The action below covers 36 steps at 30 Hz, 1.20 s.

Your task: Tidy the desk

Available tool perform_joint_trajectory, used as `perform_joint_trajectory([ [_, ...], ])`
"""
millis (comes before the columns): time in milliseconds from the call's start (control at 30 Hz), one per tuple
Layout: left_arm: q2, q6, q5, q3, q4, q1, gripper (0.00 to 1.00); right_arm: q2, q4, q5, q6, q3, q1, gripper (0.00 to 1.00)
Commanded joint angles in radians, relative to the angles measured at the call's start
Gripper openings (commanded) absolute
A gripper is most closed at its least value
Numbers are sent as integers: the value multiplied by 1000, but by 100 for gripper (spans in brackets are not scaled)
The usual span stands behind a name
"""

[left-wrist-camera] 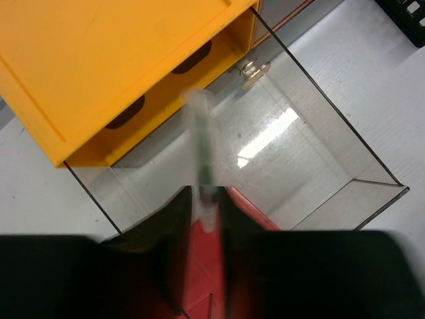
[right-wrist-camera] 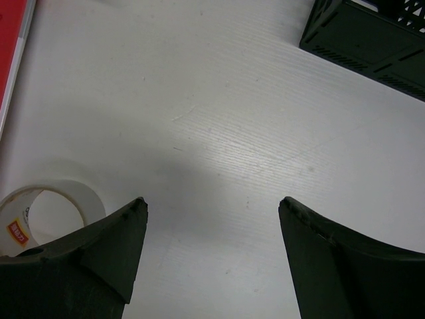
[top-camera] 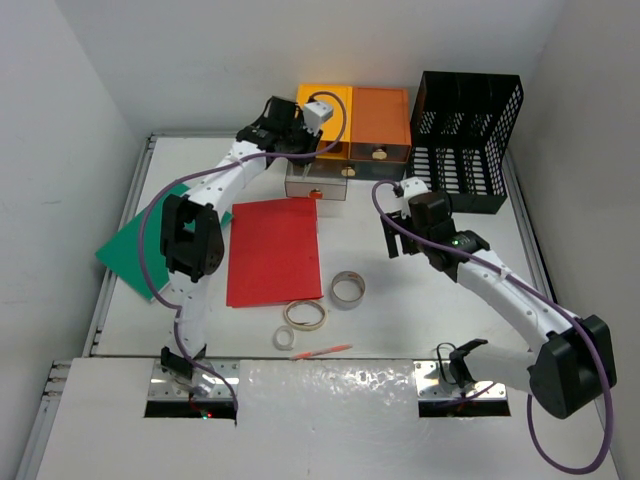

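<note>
- Left hand (left-wrist-camera: 206, 199): fingers clamped on a slender pen-like stick (left-wrist-camera: 201, 153), pale with a dark green core and blurred in the wrist view. It hangs above the clear drawer (left-wrist-camera: 299, 153).
- Right hand (right-wrist-camera: 212, 212): fingers wide apart and holding nothing, poised over bare desk between the red folder and the mesh rack.
- Desk (top-camera: 420, 310): white top that fills the scene and carries every item below.
- Black mesh rack (top-camera: 465, 130): upright at the far right corner.
- Drawer unit (top-camera: 355, 115): orange and yellow, far centre, just left of the rack. Its clear drawer is pulled out toward the arms.
- Red folder (top-camera: 275, 250): flat at mid-desk.
- Green sheet (top-camera: 125, 250): overhangs the left edge.
- Tape rolls: grey roll (top-camera: 347, 288), tan roll (top-camera: 304, 315) and small white ring (top-camera: 284, 338), grouped near the folder's near right corner.
- Orange pen (top-camera: 322, 351): lies near the front edge.
</note>
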Motion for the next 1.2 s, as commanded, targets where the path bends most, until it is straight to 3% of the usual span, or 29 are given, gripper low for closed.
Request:
perform_joint_trajectory([
  [0, 6, 5, -16, 49, -8, 0, 26, 1, 20, -21, 1, -2, 0, 78],
  [233, -21, 9, -16, 40, -23, 0, 53, 0, -10, -168, -47, 33, 3, 84],
  [567, -178, -17, 1, 71, -155, 0, 58, -20, -15, -334, -85, 14, 84, 91],
  [667, -299, 17, -1, -21, -192, 2, 63, -19, 19, -316, -139, -23, 154, 99],
  [867, -540, -9, -42, -273, -210, 51, 65, -11, 72, -291, -176, -48, 331, 99],
  [933, -615, -17, -28, -378, -200, 117, 65, 4, 86, -270, -209, -57, 386, 99],
  [1067, -722, 6, 149, -553, -186, 346, 65, 82, 105, -245, -219, -71, 555, 99],
  [1100, -733, 16, 166, -583, -186, 379, 65, 119, 114, -226, -217, -75, 579, 98],
  [1167, -767, 46, 159, -665, -173, 448, 65, 159, 146, -210, -219, -91, 648, 69],
])
